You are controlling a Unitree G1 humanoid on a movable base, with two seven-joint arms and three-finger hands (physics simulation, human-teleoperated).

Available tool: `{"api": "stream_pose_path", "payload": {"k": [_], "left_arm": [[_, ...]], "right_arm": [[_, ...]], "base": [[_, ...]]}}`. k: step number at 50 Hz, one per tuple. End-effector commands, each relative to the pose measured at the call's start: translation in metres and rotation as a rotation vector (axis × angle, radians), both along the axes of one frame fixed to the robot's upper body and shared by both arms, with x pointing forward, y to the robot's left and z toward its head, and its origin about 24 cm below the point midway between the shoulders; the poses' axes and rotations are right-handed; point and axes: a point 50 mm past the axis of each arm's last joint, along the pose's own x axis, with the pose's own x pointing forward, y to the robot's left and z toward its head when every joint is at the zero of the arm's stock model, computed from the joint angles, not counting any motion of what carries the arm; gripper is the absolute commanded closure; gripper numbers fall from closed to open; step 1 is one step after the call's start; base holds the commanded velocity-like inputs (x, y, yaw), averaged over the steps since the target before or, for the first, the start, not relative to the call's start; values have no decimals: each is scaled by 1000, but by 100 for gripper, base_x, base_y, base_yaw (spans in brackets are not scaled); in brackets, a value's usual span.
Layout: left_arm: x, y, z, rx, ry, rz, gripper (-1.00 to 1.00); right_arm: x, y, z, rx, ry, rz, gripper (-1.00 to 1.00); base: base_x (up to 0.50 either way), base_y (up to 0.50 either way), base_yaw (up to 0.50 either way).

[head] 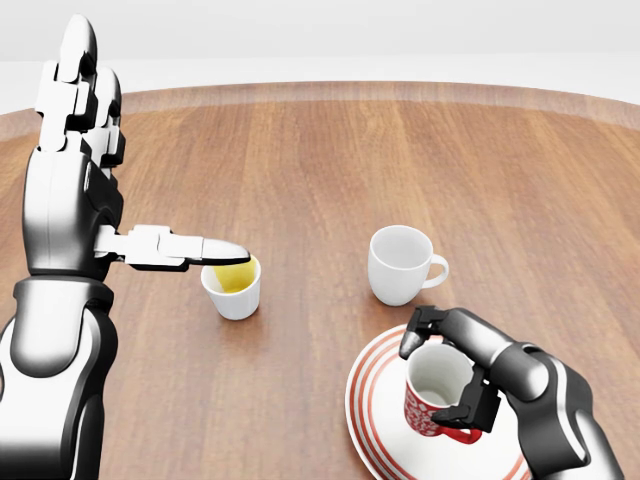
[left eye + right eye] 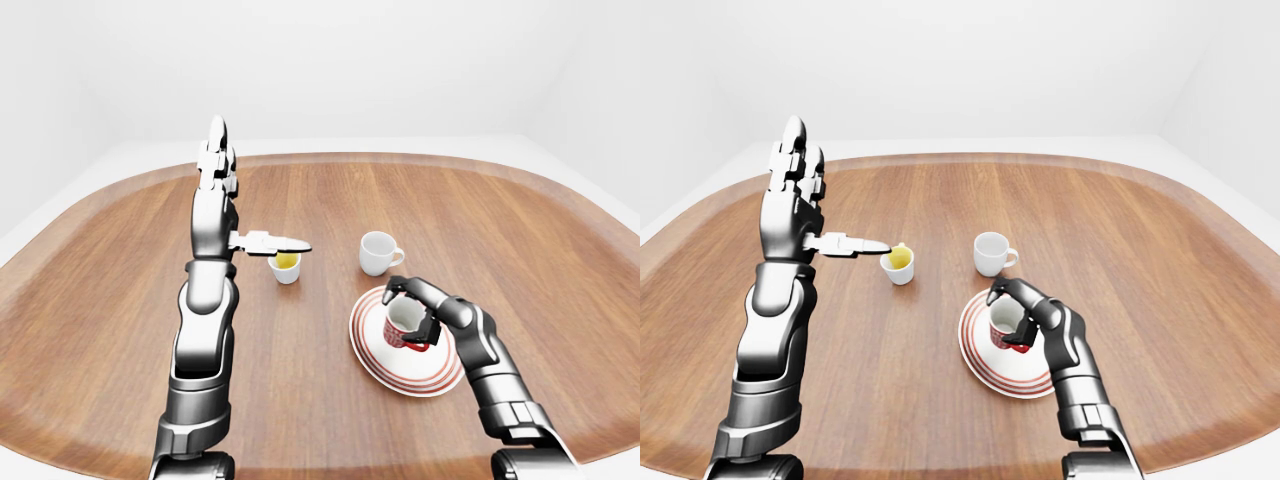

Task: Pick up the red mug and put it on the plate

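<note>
Holding the red mug upright with our right hand, fingers closed round its body and rim, we have it over the striped plate; we cannot tell if it touches the plate. Our left hand is raised, fingers held close together, thumb reaching above the small yellow-filled cup. Just above the plate stands the white mug on the wooden table.

I can't read any text, label, brand, number or sign on anything here; the mugs, plate and table all look unmarked
</note>
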Motion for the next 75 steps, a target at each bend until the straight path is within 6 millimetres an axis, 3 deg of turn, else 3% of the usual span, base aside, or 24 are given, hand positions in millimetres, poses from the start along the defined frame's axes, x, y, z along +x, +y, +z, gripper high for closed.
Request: {"api": "stream_pose_path", "payload": {"k": [1, 44, 64, 65, 66, 67, 68, 69, 75], "left_arm": [[0, 1, 0, -2, 1, 1, -100], [-3, 0, -1, 1, 0, -1, -100], [-3, 0, -2, -1, 1, 1, -100], [-3, 1, -2, -2, 0, 1, -100], [-3, 1, -1, -2, -1, 1, -100], [-3, 1, -1, -2, -3, 1, -100], [-3, 1, -1, -3, -4, 1, -100], [-3, 1, 0, -2, -5, 1, -100], [-4, 0, 1, -1, -14, -2, -100]], "right_arm": [[1, -9, -5, -13, 15, -40, 100], [3, -29, -27, 5, 77, -173, 100], [2, -27, -32, 18, 92, -185, 98], [2, -26, -32, 18, 91, -184, 76], [2, -26, -32, 18, 91, -183, 34], [3, -26, -31, 18, 89, -180, -33], [2, -25, -31, 18, 89, -178, -85], [2, -25, -31, 17, 89, -176, -100], [2, -25, -32, 16, 95, -174, -100]], "base": [[0, 0, 0], [0, 0, 0], [0, 0, 0], [0, 0, 0], [0, 0, 0], [0, 0, 0], [0, 0, 0], [0, 0, 0], [0, 0, 0]]}}
